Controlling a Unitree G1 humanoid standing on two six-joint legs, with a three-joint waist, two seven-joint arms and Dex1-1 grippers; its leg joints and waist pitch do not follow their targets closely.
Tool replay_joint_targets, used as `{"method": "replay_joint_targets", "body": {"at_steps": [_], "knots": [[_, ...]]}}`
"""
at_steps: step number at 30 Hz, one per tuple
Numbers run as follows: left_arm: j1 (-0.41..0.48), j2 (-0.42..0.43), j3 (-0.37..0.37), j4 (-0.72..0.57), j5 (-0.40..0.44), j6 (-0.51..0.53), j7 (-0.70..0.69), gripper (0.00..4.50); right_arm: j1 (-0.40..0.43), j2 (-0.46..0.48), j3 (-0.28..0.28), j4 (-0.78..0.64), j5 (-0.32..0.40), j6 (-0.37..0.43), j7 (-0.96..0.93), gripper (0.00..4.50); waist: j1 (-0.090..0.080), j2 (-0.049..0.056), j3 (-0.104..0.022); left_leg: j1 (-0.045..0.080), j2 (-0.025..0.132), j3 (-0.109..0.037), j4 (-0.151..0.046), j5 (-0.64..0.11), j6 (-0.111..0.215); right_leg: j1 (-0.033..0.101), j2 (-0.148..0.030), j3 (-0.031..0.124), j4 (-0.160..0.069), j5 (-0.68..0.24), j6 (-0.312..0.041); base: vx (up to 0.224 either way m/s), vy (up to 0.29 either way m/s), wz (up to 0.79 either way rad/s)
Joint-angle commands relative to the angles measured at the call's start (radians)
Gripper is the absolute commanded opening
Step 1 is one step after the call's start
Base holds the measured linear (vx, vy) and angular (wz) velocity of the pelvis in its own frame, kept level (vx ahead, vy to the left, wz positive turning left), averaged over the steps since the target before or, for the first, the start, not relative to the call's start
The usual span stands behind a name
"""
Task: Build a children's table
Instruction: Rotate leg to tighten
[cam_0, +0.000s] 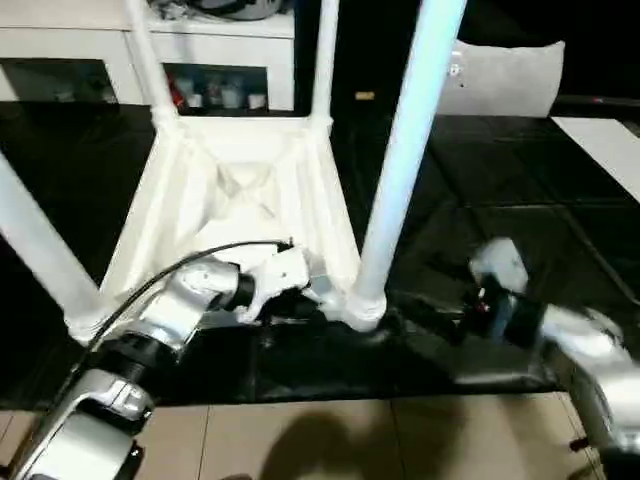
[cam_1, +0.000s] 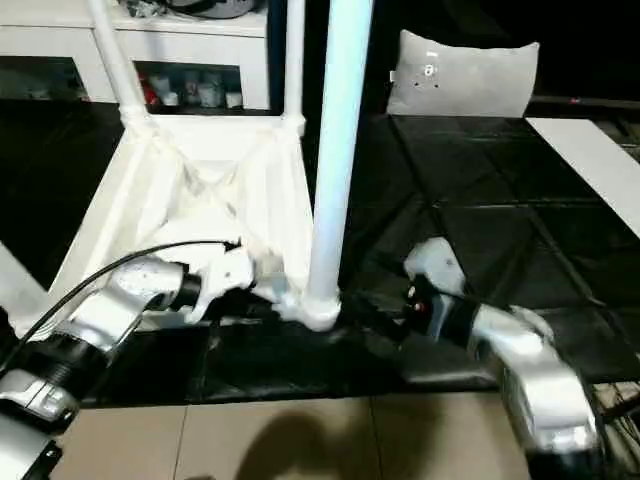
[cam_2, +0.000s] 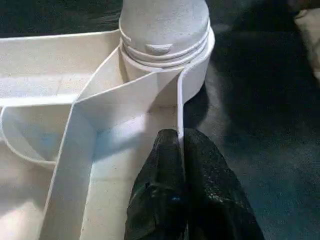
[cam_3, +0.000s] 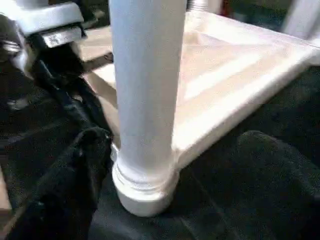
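Note:
The white children's table lies upside down on a black mat, its ribbed underside (cam_0: 230, 200) facing up. All four legs stand in their corner sockets. The near right leg (cam_0: 405, 150) rises closest to me from its socket (cam_2: 165, 55). My left gripper (cam_2: 181, 150) is shut on the thin rim wall just beside that socket, also seen from above (cam_1: 262, 283). My right gripper (cam_3: 175, 145) is open at the same leg's base, one black finger (cam_3: 65, 185) on each side of it, coming in from the right (cam_0: 425, 315).
A white cabinet with glass doors (cam_0: 80, 50) stands behind the table. A pale grey cushion (cam_0: 505, 75) leans at the back right. The black mat (cam_0: 480, 220) ends at tan floor tiles (cam_0: 330, 440) in front. A white panel (cam_0: 610, 150) lies at the far right.

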Motion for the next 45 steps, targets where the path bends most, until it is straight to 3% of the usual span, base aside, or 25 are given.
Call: {"method": "replay_joint_targets", "body": {"at_steps": [1,2,3,5,7,8,9,10,11,13,15,17,20,21,27,31,32,35,37,39,40,41,43,44,45], "knots": [[0.021,0.008,-0.036,-0.017,0.006,-0.024,-0.03,0.0,-0.025,-0.015,0.02,0.043,0.002,-0.042,0.069,4.07,0.005,0.0,-0.061,0.005,0.077,-0.018,-0.062,-0.045,0.113,0.048,-0.093,0.054,-0.056,0.148,-0.307,0.0,0.0,0.0],[0.027,0.016,-0.049,-0.036,0.012,-0.029,-0.046,0.0,-0.052,-0.021,0.038,0.084,-0.005,-0.057,0.115,3.93,0.003,-0.012,-0.061,0.004,0.077,-0.017,-0.062,-0.044,0.115,0.049,-0.092,0.053,-0.056,0.144,-0.308,0.0,0.0,0.0],[0.03,0.018,-0.053,-0.046,0.013,-0.027,-0.056,0.0,-0.07,-0.024,0.05,0.107,-0.01,-0.054,0.137,3.77,0.005,-0.005,-0.06,0.003,0.077,-0.018,-0.064,-0.043,0.116,0.048,-0.093,0.052,-0.056,0.125,-0.31,0.0,0.0,0.0],[0.032,0.019,-0.055,-0.052,0.013,-0.026,-0.062,0.0,-0.081,-0.026,0.058,0.12,-0.014,-0.05,0.149,3.67,0.007,-0.007,-0.059,0.005,0.079,-0.018,-0.064,-0.037,0.117,0.047,-0.092,0.052,-0.055,0.112,-0.308,0.0,0.0,0.0],[0.037,0.021,-0.061,-0.069,0.019,-0.03,-0.07,0.0,-0.13,-0.024,0.101,0.173,-0.023,-0.039,0.207,3.59,0.006,-0.007,-0.06,0.005,0.078,-0.018,-0.063,-0.039,0.116,0.046,-0.09,0.051,-0.055,0.105,-0.312,0.0,0.0,0.0],[0.04,0.022,-0.064,-0.078,0.022,-0.032,-0.075,0.0,-0.152,-0.019,0.118,0.199,-0.028,-0.039,0.23,3.33,0.004,-0.022,-0.06,0.005,0.078,-0.016,-0.063,-0.041,0.118,0.047,-0.091,0.05,-0.056,0.099,-0.312,0.0,0.0,0.0],[0.04,0.022,-0.064,-0.078,0.022,-0.032,-0.075,0.0,-0.152,-0.019,0.118,0.199,-0.028,-0.039,0.23,3.27,0.007,-0.013,-0.06,0.005,0.078,-0.017,-0.063,-0.038,0.117,0.046,-0.093,0.05,-0.054,0.089,-0.313,0.0,0.0,0.0],[0.041,0.022,-0.066,-0.083,0.023,-0.032,-0.077,0.0,-0.162,-0.016,0.127,0.214,-0.035,-0.046,0.238,3.26,0.011,-0.012,-0.06,0.008,0.08,-0.016,-0.062,-0.033,0.114,0.044,-0.093,0.052,-0.054,0.095,-0.31,0.0,0.0,0.0],[0.042,0.024,-0.068,-0.087,0.024,-0.033,-0.079,0.0,-0.174,-0.01,0.138,0.236,-0.045,-0.058,0.244,3.26,0.01,-0.017,-0.061,0.006,0.08,-0.017,-0.062,-0.024,0.116,0.045,-0.092,0.051,-0.052,0.107,-0.311,0.0,0.0,0.0],[0.045,0.026,-0.071,-0.096,0.025,-0.032,-0.081,0.0,-0.197,0.001,0.157,0.286,-0.065,-0.086,0.26,2.86,0.013,-0.011,-0.063,0.007,0.078,-0.016,-0.059,-0.005,0.119,0.042,-0.092,0.05,-0.048,0.133,-0.319,0.0,0.0,0.0],[0.046,0.027,-0.072,-0.098,0.025,-0.032,-0.081,0.0,-0.204,0.007,0.16,0.3,-0.068,-0.089,0.262,2.82,0.015,-0.014,-0.064,0.007,0.078,-0.016,-0.058,-0.001,0.12,0.044,-0.091,0.05,-0.047,0.146,-0.32,0.0,0.0,0.0],[0.046,0.026,-0.073,-0.097,0.026,-0.032,-0.081,0.0,-0.212,0.015,0.161,0.315,-0.067,-0.086,0.263,2.51,0.016,-0.016,-0.066,0.005,0.077,-0.016,-0.057,0.012,0.126,0.045,-0.091,0.05,-0.045,0.165,-0.323,0.0,0.0,0.0],[0.047,0.024,-0.074,-0.1,0.028,-0.029,-0.083,0.0,-0.224,0.024,0.167,0.339,-0.064,-0.084,0.273,2.42,0.017,-0.015,-0.066,0.005,0.077,-0.016,-0.056,0.012,0.129,0.045,-0.091,0.049,-0.045,0.162,-0.325,0.0,0.0,0.0],[0.048,0.025,-0.075,-0.101,0.028,-0.027,-0.083,0.0,-0.227,0.026,0.168,0.345,-0.059,-0.077,0.279,2.21,0.018,-0.009,-0.065,0.005,0.078,-0.016,-0.056,0.007,0.127,0.044,-0.091,0.049,-0.045,0.155,-0.324,0.0,0.0,0.0],[0.048,0.024,-0.068,-0.1,0.022,-0.012,-0.083,0.0,-0.219,0.039,0.159,0.334,-0.025,-0.038,0.304,1.95,0.018,-0.012,-0.066,0.006,0.078,-0.016,-0.056,0.008,0.125,0.045,-0.09,0.049,-0.045,0.164,-0.326,0.0,0.0,0.0],[0.056,0.01,-0.052,-0.114,0.015,0.057,-0.052,0.0,-0.193,0.044,0.152,0.289,0.002,0.013,0.292,1.9,0.02,-0.005,-0.066,0.006,0.079,-0.017,-0.056,0.009,0.125,0.044,-0.09,0.049,-0.043,0.174,-0.332,0.0,0.0,0.0],[0.058,0.0,-0.044,-0.12,0.013,0.091,-0.031,0.0,-0.185,0.046,0.152,0.274,0.001,0.031,0.274,1.89,0.019,-0.007,-0.066,0.007,0.08,-0.016,-0.057,0.007,0.122,0.045,-0.089,0.05,-0.044,0.176,-0.331,0.0,0.0,0.0],[0.068,-0.082,0.008,-0.152,-0.008,0.245,0.111,0.0,-0.168,0.093,0.15,0.235,-0.06,0.122,0.08,1.89,0.021,-0.01,-0.06,0.01,0.081,-0.017,-0.063,-0.013,0.102,0.042,-0.089,0.05,-0.051,0.133,-0.327,0.0,0.0,0.0],[0.064,-0.126,0.029,-0.15,-0.004,0.288,0.189,0.0,-0.177,0.15,0.116,0.23,-0.057,0.186,-0.035,1.89,0.015,-0.009,-0.051,0.011,0.078,-0.018,-0.074,-0.12,0.044,0.044,-0.094,0.052,-0.07,-0.052,-0.297,0.0,0.0,0.0],[0.053,-0.164,0.046,-0.14,0.003,0.32,0.257,0.0,-0.187,0.184,0.104,0.232,-0.091,0.212,-0.128,1.89,0.003,-0.014,-0.05,0.001,0.075,-0.021,-0.081,-0.148,0.008,0.052,-0.094,0.05,-0.078,-0.153,-0.252,-0.052,0.009,-0.12],[0.046,-0.187,0.056,-0.134,0.006,0.334,0.296,0.0,-0.196,0.209,0.095,0.245,-0.115,0.228,-0.196,1.89,-0.001,-0.013,-0.049,0.002,0.076,-0.02,-0.084,-0.168,-0.007,0.047,-0.093,0.049,-0.084,-0.212,-0.222,0.0,0.0,0.0],[0.03,-0.233,0.079,-0.126,0.012,0.371,0.376,0.0,-0.209,0.255,0.066,0.267,-0.135,0.234,-0.299,1.89,-0.006,-0.011,-0.048,0.006,0.075,-0.018,-0.083,-0.182,-0.02,0.04,-0.092,0.052,-0.088,-0.248,-0.205,0.0,0.0,0.0],[0.024,-0.254,0.086,-0.134,0.019,0.399,0.408,0.0,-0.208,0.278,0.047,0.265,-0.122,0.224,-0.326,1.89,-0.006,-0.014,-0.051,0.009,0.072,-0.016,-0.081,-0.188,-0.025,0.038,-0.096,0.054,-0.096,-0.284,-0.187,0.0,0.0,0.0],[0.023,-0.256,0.087,-0.137,0.021,0.405,0.411,0.0,-0.207,0.281,0.045,0.262,-0.118,0.222,-0.328,2.44,-0.007,-0.015,-0.052,0.006,0.071,-0.015,-0.08,-0.176,-0.02,0.039,-0.095,0.055,-0.096,-0.269,-0.183,0.0,0.0,0.0],[0.02,-0.265,0.084,-0.135,0.029,0.409,0.425,0.0,-0.201,0.284,0.048,0.257,-0.125,0.206,-0.332,2.58,-0.006,-0.013,-0.052,0.008,0.072,-0.013,-0.079,-0.159,-0.008,0.035,-0.091,0.056,-0.095,-0.231,-0.185,0.0,0.0,0.0]]}}
